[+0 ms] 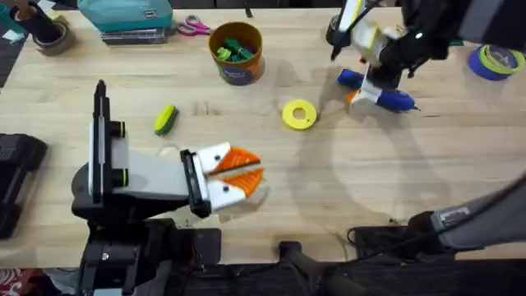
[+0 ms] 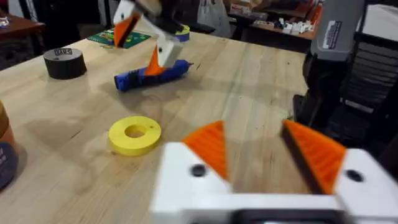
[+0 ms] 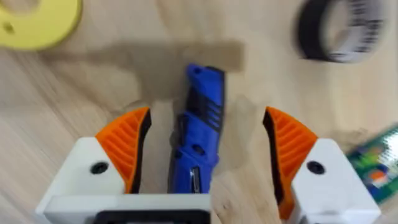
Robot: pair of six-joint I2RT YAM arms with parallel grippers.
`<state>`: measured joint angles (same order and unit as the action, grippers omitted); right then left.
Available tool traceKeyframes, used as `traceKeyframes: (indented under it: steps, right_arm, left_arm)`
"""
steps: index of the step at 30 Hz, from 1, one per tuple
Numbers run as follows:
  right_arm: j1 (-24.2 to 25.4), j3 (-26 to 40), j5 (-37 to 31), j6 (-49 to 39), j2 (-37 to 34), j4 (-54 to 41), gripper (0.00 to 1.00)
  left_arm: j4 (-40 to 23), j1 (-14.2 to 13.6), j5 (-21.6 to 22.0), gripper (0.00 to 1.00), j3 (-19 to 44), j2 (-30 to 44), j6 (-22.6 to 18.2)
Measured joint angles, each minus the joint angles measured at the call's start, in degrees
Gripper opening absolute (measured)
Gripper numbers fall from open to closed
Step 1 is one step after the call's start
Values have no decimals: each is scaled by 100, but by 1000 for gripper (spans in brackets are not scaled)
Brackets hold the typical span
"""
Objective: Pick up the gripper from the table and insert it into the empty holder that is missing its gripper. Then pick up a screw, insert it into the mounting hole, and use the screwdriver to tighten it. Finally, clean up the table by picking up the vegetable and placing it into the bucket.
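Observation:
The blue screwdriver lies on the table at the right rear. My right gripper hangs over it, open, with an orange pad on either side of the blue body and neither touching it. My left gripper stands open near the table's front middle, holding nothing. Both of its white holders carry orange ribbed pads and a dark screw head. The yellow-and-green vegetable lies left of centre. The bucket stands at the rear with green pieces inside. A loose gripper and a loose screw are out of view.
A yellow spool lies between the two grippers. Pink scissors and a teal case sit at the back. A black tape roll and a blue tape roll are close to the screwdriver.

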<state>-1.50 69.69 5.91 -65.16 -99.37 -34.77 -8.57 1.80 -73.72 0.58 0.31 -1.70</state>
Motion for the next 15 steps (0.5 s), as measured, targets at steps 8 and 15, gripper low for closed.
traceKeyframes:
  steps: [8,15]
  right_arm:
    - [-11,0,598,1364,1567,281,998]
    - [-11,0,949,4362,2863,524,998]
  left_arm:
    - [-1,0,1,985,0,0,-2]
    - [702,0,345,985,-22,1,328]
